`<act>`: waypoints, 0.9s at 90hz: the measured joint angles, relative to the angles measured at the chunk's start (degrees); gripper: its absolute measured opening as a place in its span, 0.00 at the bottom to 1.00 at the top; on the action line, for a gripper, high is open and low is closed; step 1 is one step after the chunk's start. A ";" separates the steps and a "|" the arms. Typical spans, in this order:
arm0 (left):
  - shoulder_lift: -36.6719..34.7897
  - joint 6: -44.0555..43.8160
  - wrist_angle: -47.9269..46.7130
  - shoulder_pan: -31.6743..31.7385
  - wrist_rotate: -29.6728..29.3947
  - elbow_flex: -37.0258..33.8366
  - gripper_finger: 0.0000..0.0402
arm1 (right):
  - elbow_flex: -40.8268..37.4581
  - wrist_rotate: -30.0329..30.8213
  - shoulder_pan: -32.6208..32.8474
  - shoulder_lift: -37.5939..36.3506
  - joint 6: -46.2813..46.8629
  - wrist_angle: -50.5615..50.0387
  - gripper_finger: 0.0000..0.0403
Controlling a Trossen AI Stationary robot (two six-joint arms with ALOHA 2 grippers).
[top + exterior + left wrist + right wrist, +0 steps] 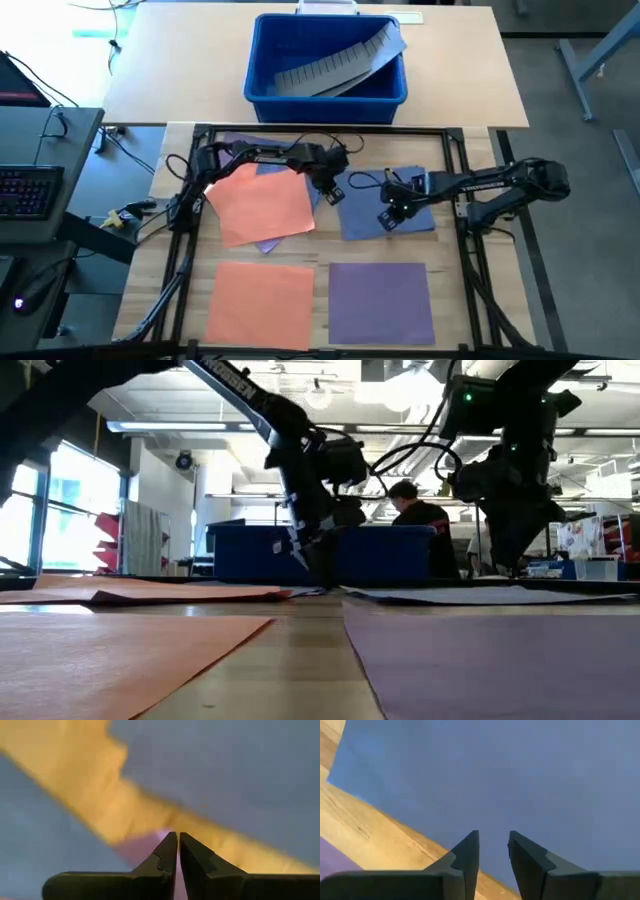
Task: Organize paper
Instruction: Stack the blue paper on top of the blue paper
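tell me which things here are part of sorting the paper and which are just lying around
Part of the job:
orange sheet, top left
orange sheet, bottom left
purple sheet
blue sheet
left gripper
right gripper

Just lying about:
blue bin
grey ridged strip
keyboard

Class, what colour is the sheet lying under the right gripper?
Blue: the sheet under the right gripper shows best in the high view.

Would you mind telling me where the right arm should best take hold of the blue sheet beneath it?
Probably at a free edge or corner of the blue sheet, coming from above. It lies flat on the table, so only an edge can be pinched. The right gripper hovers over it.
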 joint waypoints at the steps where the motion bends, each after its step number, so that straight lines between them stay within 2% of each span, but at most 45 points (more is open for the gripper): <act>1: 0.04 -0.10 0.71 0.16 0.07 0.00 0.00 | 0.00 -0.08 0.00 0.00 0.08 0.00 0.23; 14: -0.03 -1.72 8.64 2.11 -1.23 0.73 0.00 | 0.00 -0.94 0.66 0.00 1.81 -0.17 0.23; 32: -0.07 -2.34 3.89 3.63 -3.05 4.60 0.00 | 0.00 -1.24 3.33 0.00 4.61 -1.48 0.23; 44: -0.25 -3.23 -4.79 2.76 0.31 5.50 0.00 | 0.00 -0.54 5.35 0.00 6.93 -3.89 0.23; 50: -0.04 -2.95 -7.50 2.18 -0.19 5.04 0.00 | 0.00 0.62 6.19 0.02 7.58 -4.46 0.23; 61: 1.87 -3.54 -6.47 1.99 -2.01 4.81 0.00 | 0.00 1.26 6.78 0.02 7.62 -4.31 0.23; 71: 3.81 -6.44 -3.92 2.31 -1.01 4.83 0.00 | 0.00 1.39 6.81 0.02 8.65 -4.37 0.23; 81: 4.40 -6.66 -1.63 2.14 -3.16 5.29 0.00 | 0.00 1.08 6.85 0.04 9.29 -4.34 0.23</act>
